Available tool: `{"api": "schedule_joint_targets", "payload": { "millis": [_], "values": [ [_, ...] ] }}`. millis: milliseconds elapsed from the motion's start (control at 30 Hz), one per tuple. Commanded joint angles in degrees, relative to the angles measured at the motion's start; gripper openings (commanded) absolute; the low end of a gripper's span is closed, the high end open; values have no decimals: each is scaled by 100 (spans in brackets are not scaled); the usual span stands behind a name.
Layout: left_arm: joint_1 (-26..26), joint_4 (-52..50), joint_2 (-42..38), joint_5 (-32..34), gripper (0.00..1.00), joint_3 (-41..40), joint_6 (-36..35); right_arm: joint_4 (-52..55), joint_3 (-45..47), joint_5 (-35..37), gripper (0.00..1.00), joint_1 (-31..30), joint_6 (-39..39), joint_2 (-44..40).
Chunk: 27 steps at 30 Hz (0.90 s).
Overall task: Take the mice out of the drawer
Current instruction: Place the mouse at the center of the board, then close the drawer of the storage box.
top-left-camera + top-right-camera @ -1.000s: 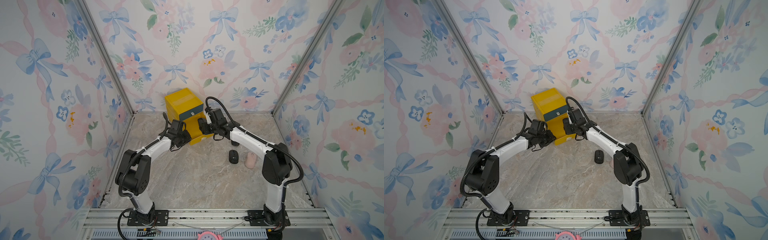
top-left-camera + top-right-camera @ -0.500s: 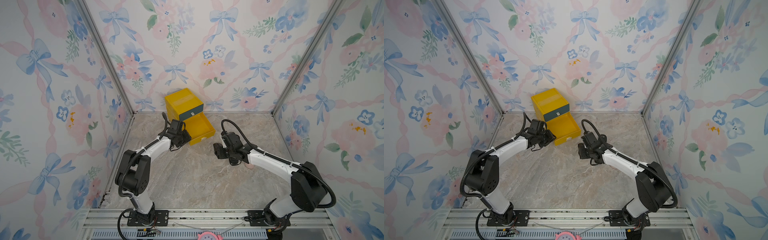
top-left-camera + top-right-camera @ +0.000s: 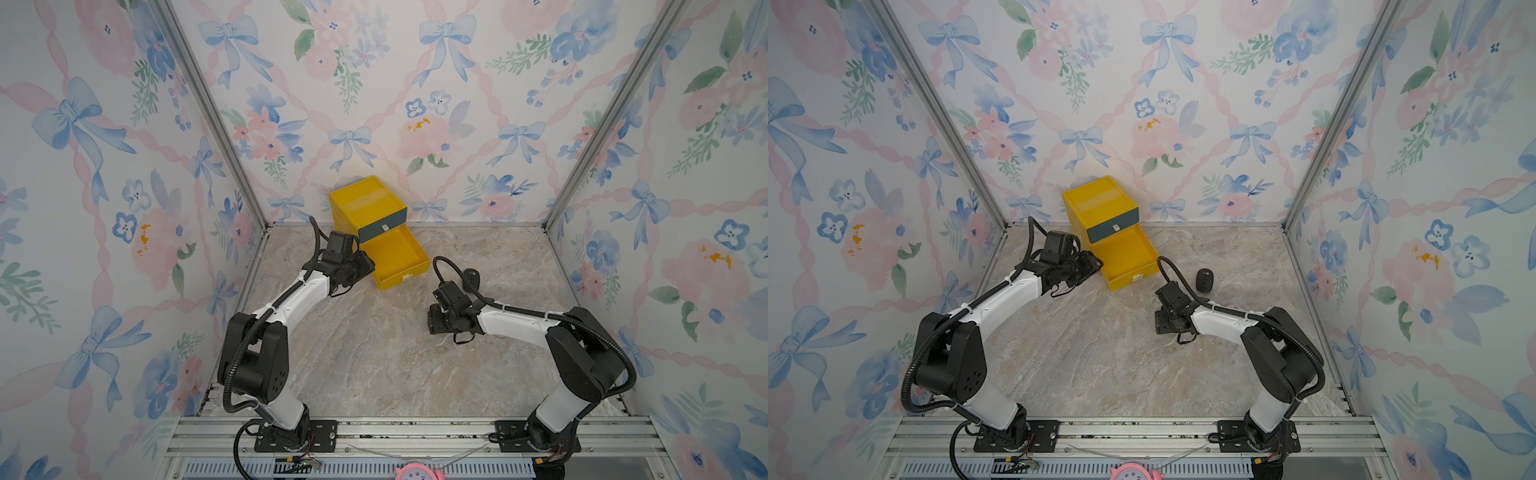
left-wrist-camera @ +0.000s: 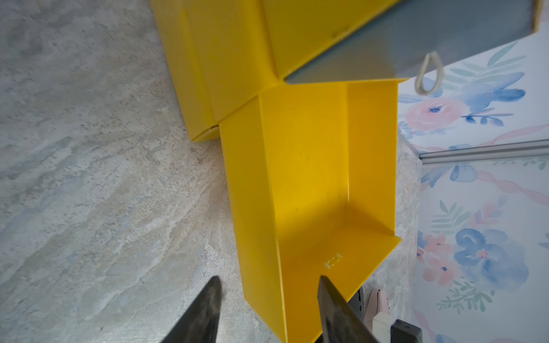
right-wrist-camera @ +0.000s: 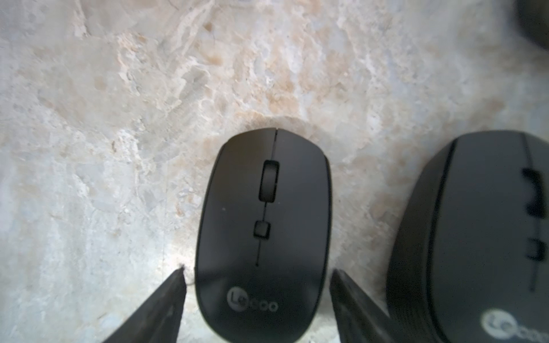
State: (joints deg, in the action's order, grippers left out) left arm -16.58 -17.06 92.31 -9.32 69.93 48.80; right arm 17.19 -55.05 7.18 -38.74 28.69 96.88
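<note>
A black mouse (image 5: pixel 263 231) with a pale mark lies on the worktop (image 5: pixel 118 148) inside the spread right claw (image 5: pixel 257 276), a second mouse (image 5: pixel 481 237) just beside. The spread left claw (image 4: pixel 269 285) straddles the yellow drawer (image 4: pixel 309 178) wall.

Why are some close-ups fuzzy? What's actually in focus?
Right wrist view: the middle mouse is fairly crisp, its neighbour at the edge softer. Left wrist view: the yellow drawer is sharp, the teal front nearby smeared. In both top views, light is even, shadows faint, nothing blurred.
</note>
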Motion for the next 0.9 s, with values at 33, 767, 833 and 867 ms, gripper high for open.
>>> {"api": "schedule_joint_targets", "payload": {
  "millis": [33,767,833,867],
  "values": [
    [310,-228,-287,193,59,339,-556,380,-760,101,79,9,-83,-295],
    [1672,1241,2297,-780,96,3577,-2052,395,-4440,-413,73,806,-329,2223],
    [1714,1253,2587,-913,97,3933,-2133,400,-4632,-432,74,814,-311,2335],
    [1727,1257,2710,-939,98,4101,-2224,484,-4763,-441,74,824,-332,2389]
  ]
}}
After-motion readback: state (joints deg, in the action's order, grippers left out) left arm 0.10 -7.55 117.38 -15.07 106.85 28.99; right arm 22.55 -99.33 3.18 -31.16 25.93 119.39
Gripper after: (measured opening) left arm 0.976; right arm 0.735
